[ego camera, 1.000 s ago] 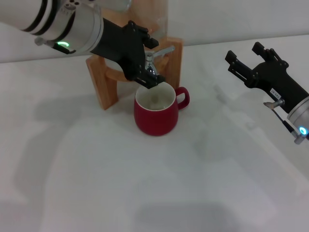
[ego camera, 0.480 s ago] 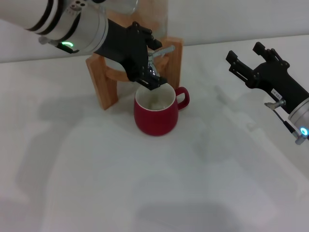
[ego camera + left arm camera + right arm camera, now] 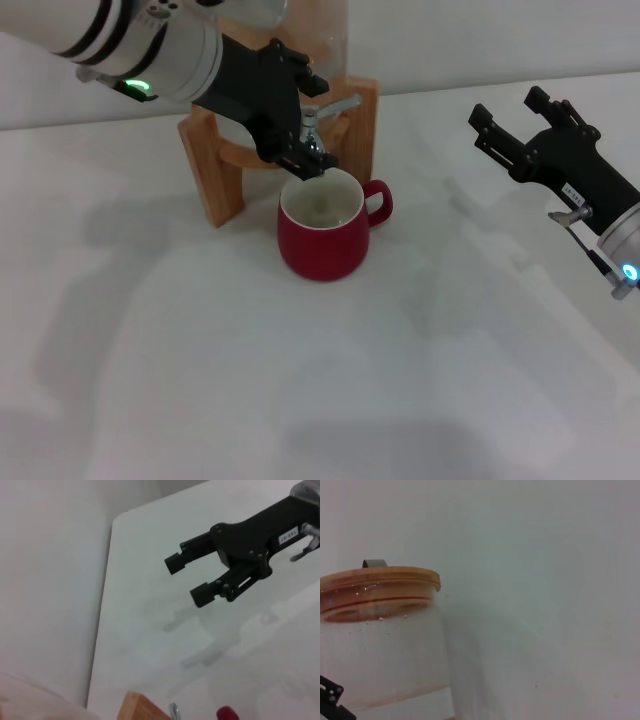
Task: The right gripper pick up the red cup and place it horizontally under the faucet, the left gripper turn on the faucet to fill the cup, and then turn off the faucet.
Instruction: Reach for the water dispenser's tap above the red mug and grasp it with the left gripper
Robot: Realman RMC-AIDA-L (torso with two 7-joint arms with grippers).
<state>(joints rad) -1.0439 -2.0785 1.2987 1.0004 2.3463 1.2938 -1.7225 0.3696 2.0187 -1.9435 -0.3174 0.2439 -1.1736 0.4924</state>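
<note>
White table (image 3: 300, 380), pale wall (image 3: 545, 555)

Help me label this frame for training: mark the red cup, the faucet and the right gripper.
red cup (image 3: 322, 250): head view, on its red outer wall.
faucet (image 3: 311, 128): head view, on the chrome body above the cup.
right gripper (image 3: 508, 118): head view, midway between its open fingertips.

Faucet (image 3: 312, 135) spout behind left gripper (image 3: 290, 150)

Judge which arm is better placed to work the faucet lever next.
Left. The left gripper is already at the faucet above the red cup; the right gripper hangs open, far off to the side.
</note>
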